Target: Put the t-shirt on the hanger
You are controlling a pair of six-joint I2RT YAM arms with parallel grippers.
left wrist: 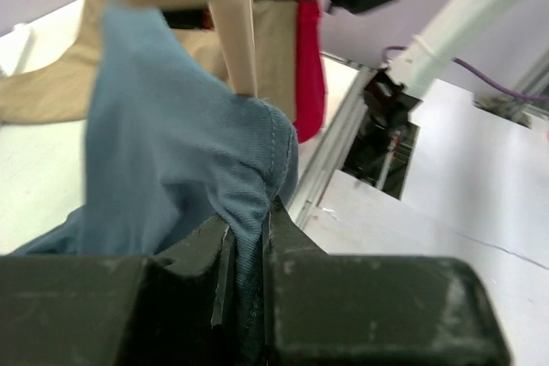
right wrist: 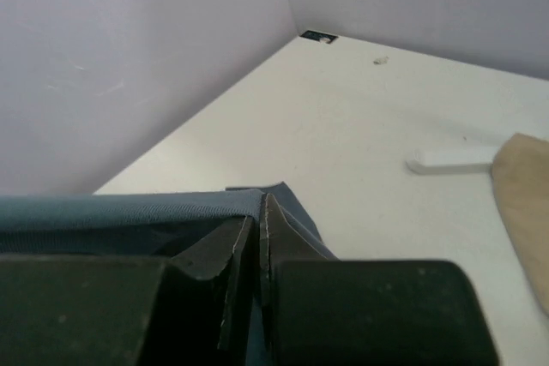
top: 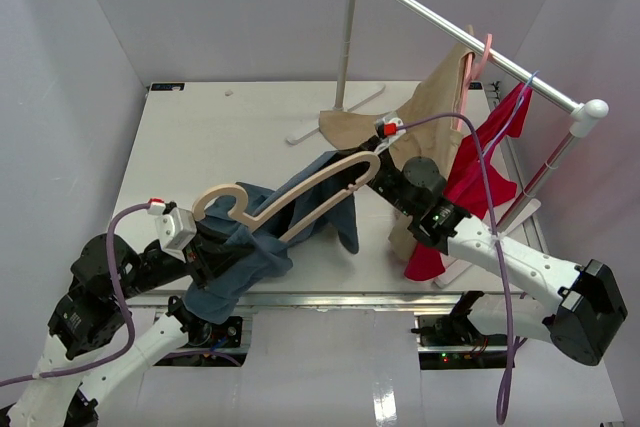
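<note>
Table [top: 200, 137] carries the rack [top: 455, 27] at far right, w/ tan garment [top: 435, 97] & red garment [top: 485, 162] hung on it. T-shirt [top: 255, 262] is bunched well left of rack, draped round the hanger [top: 318, 212]. Hanger is raised & tilted, hook end away from rack, other end near rack's tan garment. Left gripper [top: 230, 239], far from rack, is clamped on t-shirt fabric. Right gripper [top: 372, 175], near rack, is pinched tight on a t-shirt edge.
</note>
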